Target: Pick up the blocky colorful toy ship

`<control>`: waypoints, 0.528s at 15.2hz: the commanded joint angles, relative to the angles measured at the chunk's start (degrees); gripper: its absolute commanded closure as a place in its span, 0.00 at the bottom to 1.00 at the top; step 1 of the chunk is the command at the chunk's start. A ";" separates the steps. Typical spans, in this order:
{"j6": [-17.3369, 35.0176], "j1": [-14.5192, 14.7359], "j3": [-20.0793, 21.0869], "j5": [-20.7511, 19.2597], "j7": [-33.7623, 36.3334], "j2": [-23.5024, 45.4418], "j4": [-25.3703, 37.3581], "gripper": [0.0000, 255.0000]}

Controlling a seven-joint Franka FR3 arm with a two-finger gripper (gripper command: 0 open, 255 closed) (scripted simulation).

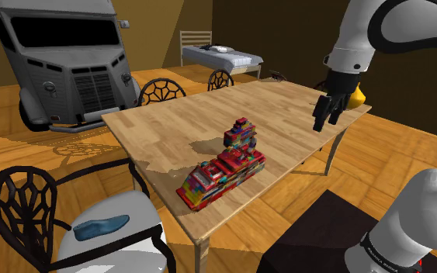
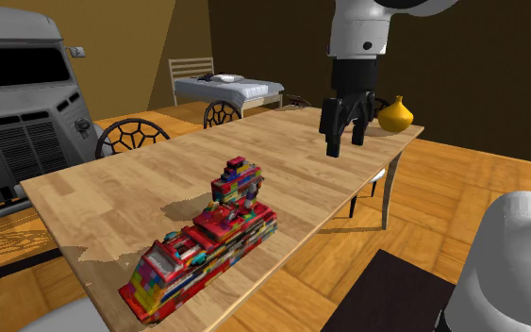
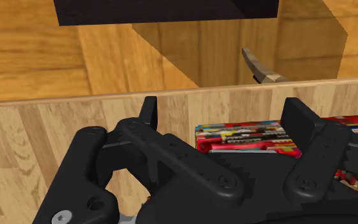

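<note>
While fingers point(image 2: 331, 137) hang apart, the toy ship point(image 2: 207, 240) sits untouched.

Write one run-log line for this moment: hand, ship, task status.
hand: open, holding nothing, above the table | toy ship: resting on table, apart from hand | pickup: not yet done

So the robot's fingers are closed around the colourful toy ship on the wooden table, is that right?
Not quite. The fingers are not closed around it: they stand open in the air near the yellow vase, well apart from the colourful toy ship, which sits on the wooden table. The second exterior view shows the gap.
</note>
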 commanded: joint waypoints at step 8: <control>6.74 -0.61 0.18 -2.08 -1.55 17.02 8.85 0.00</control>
